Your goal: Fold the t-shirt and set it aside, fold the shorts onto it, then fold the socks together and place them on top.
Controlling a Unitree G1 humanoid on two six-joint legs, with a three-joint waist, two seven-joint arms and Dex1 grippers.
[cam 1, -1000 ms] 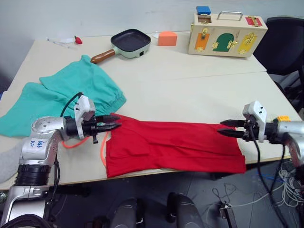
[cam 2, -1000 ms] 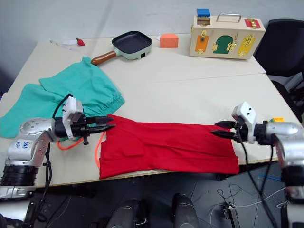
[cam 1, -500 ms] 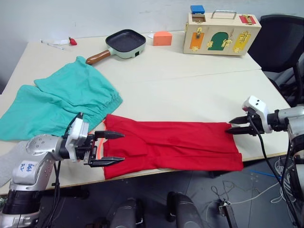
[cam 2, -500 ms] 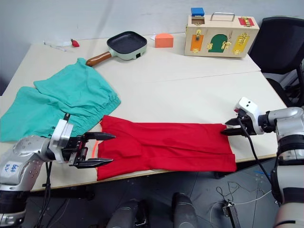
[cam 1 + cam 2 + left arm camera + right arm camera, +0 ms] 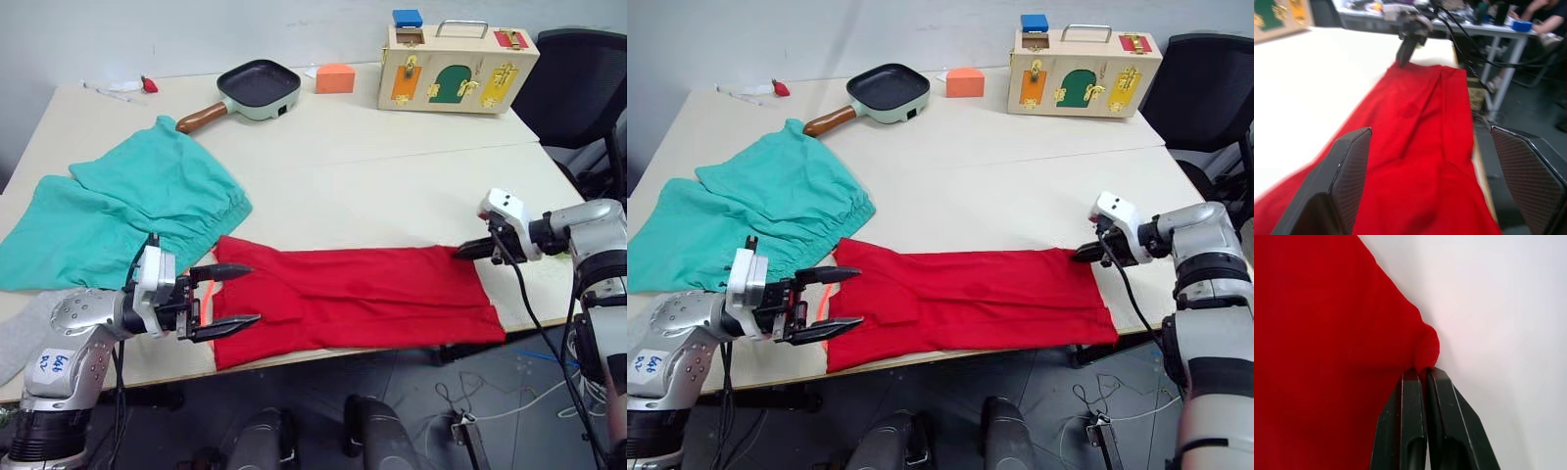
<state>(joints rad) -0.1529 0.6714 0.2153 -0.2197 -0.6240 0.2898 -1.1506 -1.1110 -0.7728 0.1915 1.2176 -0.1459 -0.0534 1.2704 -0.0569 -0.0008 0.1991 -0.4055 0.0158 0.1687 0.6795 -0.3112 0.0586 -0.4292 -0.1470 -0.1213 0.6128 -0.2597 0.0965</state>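
Note:
The red t-shirt [image 5: 358, 299] lies folded into a long strip along the table's front edge. My left gripper [image 5: 242, 294] is open at its left end, one finger on each side of that end, and an orange drawstring [image 5: 204, 297] shows between them. My right gripper [image 5: 460, 253] is shut on the t-shirt's far right corner, pinching a small bump of red cloth [image 5: 1425, 345]. The teal shorts [image 5: 127, 211] lie spread out at the left, behind my left arm. A grey sock [image 5: 14, 335] lies at the table's left front corner.
At the back stand a dark frying pan [image 5: 260, 86], an orange block [image 5: 336, 77] and a wooden latch box [image 5: 456, 54]. A black chair [image 5: 578, 88] is past the table's right side. Bare tabletop [image 5: 392, 186] stretches behind the shirt.
My right gripper moved in to the shirt's right corner and shut on it. My left gripper opened wide at the shirt's left end. The camera shifted early on.

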